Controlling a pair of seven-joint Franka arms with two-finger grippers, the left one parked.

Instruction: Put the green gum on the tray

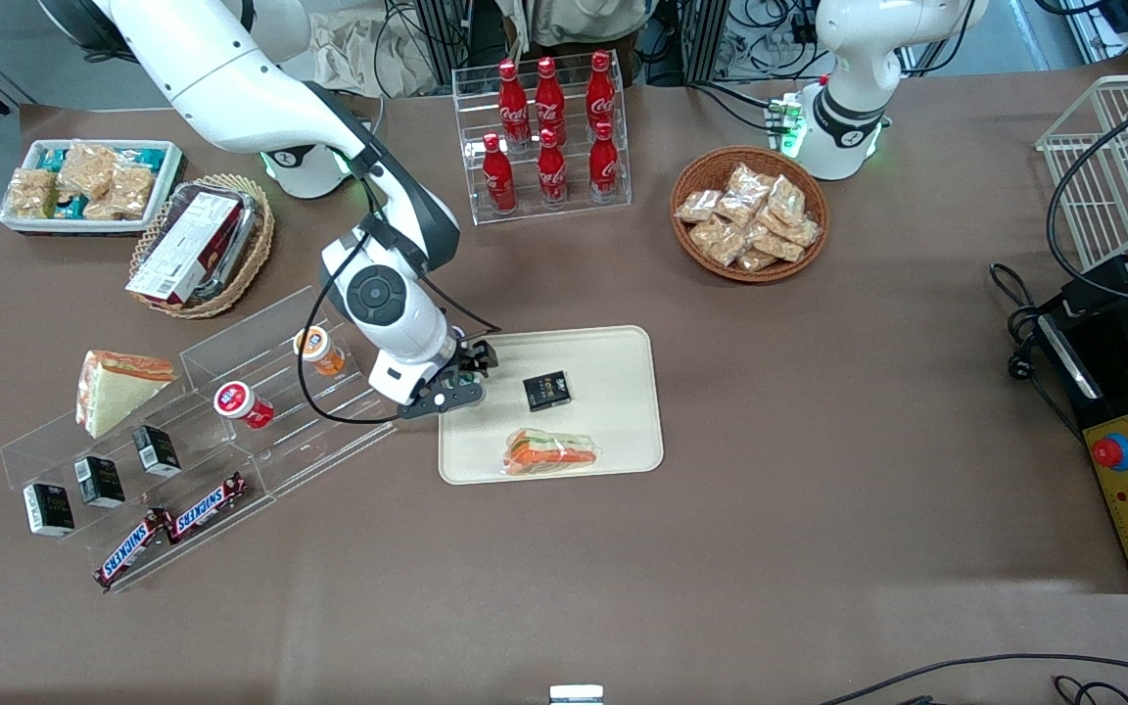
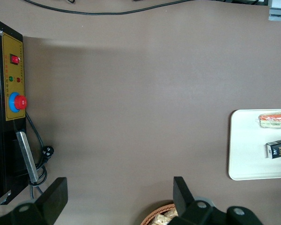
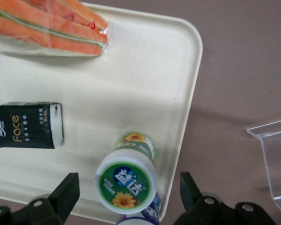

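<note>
1 green gum (image 3: pixel 126 180) stands upright on the tray (image 3: pixel 145 70), lid up, long axis vertical, near the tray's corner. Above it, the gripper (image 3: pixel 126 197) hangs with fingers (image 3: pixel 68 194) apart.

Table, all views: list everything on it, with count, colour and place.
green gum: 1, green, upright on tray beside its rim
tray: 1, cream, mid-table
black packet: 1, on tray
wrapped sandwich: 1, orange, on tray
cola bottles: 6, red, clear rack
round basket: 1, brown, snack packets inside
white tray: 1, snacks inside, beside oval basket
clear shelf: 1, toward working arm's end, holding canisters, bars, packets
hand: 1, open, straddling the gum
</note>
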